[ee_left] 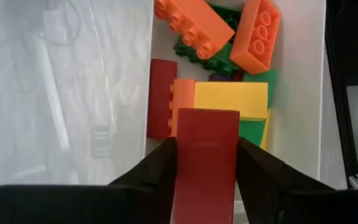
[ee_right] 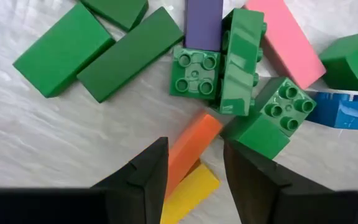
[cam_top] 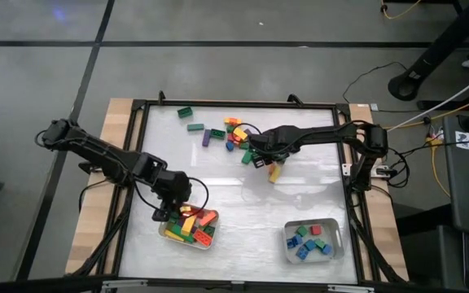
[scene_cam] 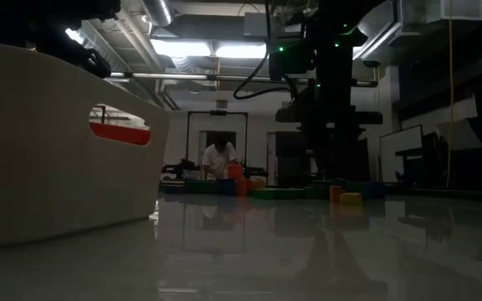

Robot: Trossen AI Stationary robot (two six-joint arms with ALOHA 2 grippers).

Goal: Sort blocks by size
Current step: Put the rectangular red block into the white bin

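Note:
My left gripper (cam_top: 172,210) hangs over the left tray (cam_top: 211,242) and is shut on a long dark red block (ee_left: 207,127). Below it the tray (ee_left: 300,93) holds orange, green, yellow and red long blocks. My right gripper (cam_top: 259,157) hovers over the loose pile of blocks (cam_top: 233,133) at the table's far middle. It is open, and its fingers (ee_right: 145,177) stand above either side of an orange block (ee_right: 191,146) that lies slantwise on a yellow one (ee_right: 191,190). Green, purple, pink and blue blocks lie around them. My left gripper pinches the dark red block by its two long side faces (ee_left: 184,162) between the two fingers. The fingers slant steeply down from above and lie along the block. The block is lifted clear above the tray, and its free end points forward past the fingertips.
A second pale tray (cam_top: 288,253) with small blue, green and red blocks stands at the near right. Bare table lies between the two trays and the pile. In the low view the left tray's wall (scene_cam: 48,150) fills the left side, and a person (scene_cam: 218,159) is far behind the table.

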